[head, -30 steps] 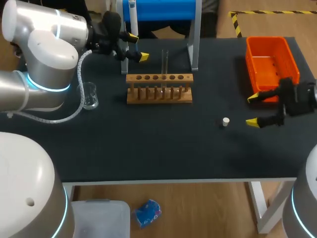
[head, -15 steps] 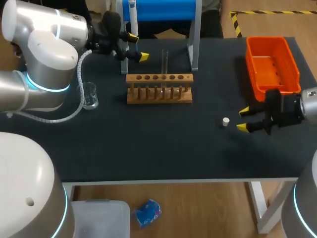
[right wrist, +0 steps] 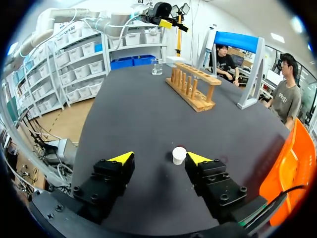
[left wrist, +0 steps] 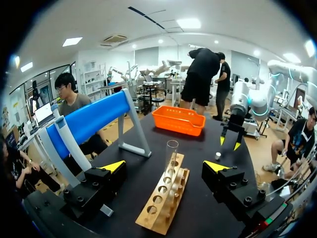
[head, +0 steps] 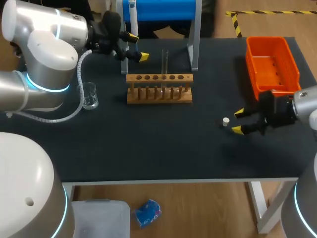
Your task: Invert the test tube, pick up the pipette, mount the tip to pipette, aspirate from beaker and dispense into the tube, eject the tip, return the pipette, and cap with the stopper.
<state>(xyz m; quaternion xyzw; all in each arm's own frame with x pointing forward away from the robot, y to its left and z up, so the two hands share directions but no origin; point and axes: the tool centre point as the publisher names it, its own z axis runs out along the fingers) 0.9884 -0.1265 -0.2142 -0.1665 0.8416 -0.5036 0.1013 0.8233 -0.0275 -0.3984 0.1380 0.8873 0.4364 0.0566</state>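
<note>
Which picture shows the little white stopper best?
The right wrist view: the stopper sits close, just ahead of the right gripper. The head view shows it small; the left wrist view, a distant speck.

- My left arm: comes in from my left side, elbow bent, wrist turned inward behind its gripper.
- My left gripper: held high, fingers spread wide, yellow tips well apart.
- My right arm: comes in from my right side, wrist low and level behind its gripper.
- My right gripper: low over the tabletop, pointing toward my left, fingers partly open.
</note>
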